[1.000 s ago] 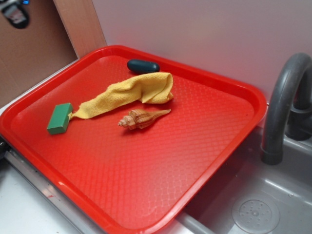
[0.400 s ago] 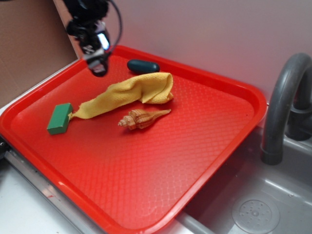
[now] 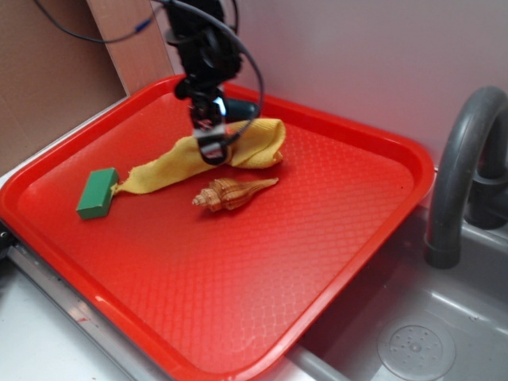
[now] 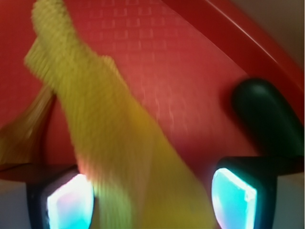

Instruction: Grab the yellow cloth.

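Exterior view: the gripper (image 3: 212,149) hung over the middle of the yellow cloth (image 3: 208,155), its black arm descending from the upper left. The cloth lay bunched on the red tray (image 3: 317,262), its thick folded end toward the back and its tapered end reaching the green block (image 3: 97,193), which it appeared to touch. A tan seashell (image 3: 230,193) lay just in front of the cloth, apart from it. A dark oval object (image 3: 242,109) sat behind the cloth near the tray's rear rim, partly hidden by the arm. A grey faucet (image 3: 460,167) stood at the right beside the sink (image 3: 429,333). Wrist view: the two fingers (image 4: 233,193) were spread apart, one on each side of the cloth (image 4: 109,143), which ran between them; neither finger was seen pressing on the fabric. The seashell (image 4: 24,133) showed blurred at the left edge, and the dark oval object (image 4: 264,117) lay at the right.
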`<state>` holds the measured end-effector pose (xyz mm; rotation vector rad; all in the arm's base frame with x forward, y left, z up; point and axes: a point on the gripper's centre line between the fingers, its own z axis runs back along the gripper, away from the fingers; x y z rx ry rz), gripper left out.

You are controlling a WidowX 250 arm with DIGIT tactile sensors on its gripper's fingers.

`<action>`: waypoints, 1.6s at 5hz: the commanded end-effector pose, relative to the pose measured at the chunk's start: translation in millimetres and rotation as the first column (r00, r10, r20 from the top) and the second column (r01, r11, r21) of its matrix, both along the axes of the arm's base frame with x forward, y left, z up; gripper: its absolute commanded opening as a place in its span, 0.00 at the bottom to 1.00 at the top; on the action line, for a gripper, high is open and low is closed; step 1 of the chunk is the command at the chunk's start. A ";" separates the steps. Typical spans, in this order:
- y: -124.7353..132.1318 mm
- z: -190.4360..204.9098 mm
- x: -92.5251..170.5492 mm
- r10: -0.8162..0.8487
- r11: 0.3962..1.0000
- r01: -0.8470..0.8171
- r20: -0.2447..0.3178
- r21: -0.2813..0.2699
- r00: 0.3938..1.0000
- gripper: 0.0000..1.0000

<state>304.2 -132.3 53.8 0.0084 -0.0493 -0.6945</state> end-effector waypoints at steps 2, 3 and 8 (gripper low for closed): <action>-21.7 4.5 -4.9 -0.022 0.999 0.020 0.033 0.048 0.999 0.00; -10.9 40.3 -3.3 0.097 0.989 -0.104 0.068 0.108 0.993 0.00; 45.6 182.4 -60.5 0.807 0.587 -0.804 -0.006 -0.097 0.590 0.00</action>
